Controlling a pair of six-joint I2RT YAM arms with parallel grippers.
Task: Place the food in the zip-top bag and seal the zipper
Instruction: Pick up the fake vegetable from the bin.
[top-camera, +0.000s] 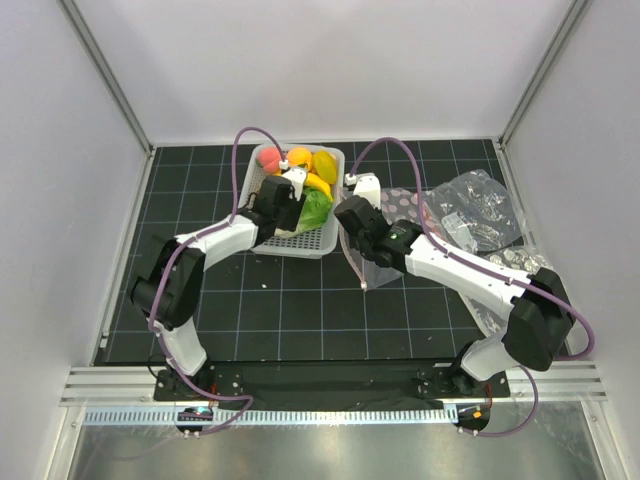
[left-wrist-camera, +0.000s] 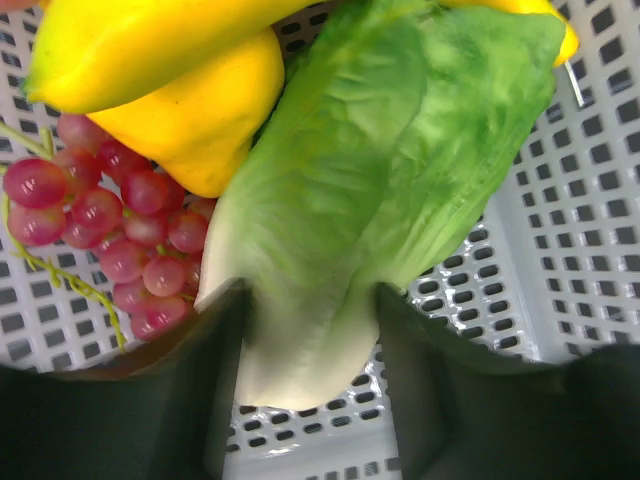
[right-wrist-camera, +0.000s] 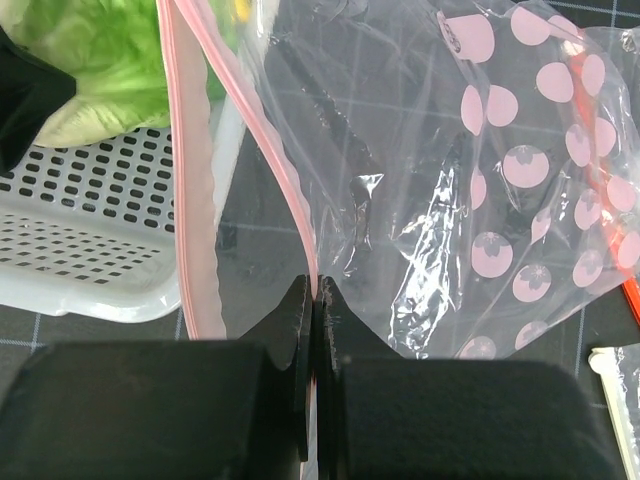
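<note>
Pinching leafy green cabbage (left-wrist-camera: 380, 180) by its smooth white stem with left gripper (left-wrist-camera: 310, 305), over holey white basket (left-wrist-camera: 560, 250). Squeezing crinkly, see-through dotted bag (right-wrist-camera: 440, 200) with right gripper (right-wrist-camera: 318, 300), pressed tight together.

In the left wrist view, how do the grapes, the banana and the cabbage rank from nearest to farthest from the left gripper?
From the left gripper:
1. cabbage, its stem between the fingers.
2. grapes, at the left of the view, close to one finger.
3. banana, across the top, beyond the grapes.
</note>
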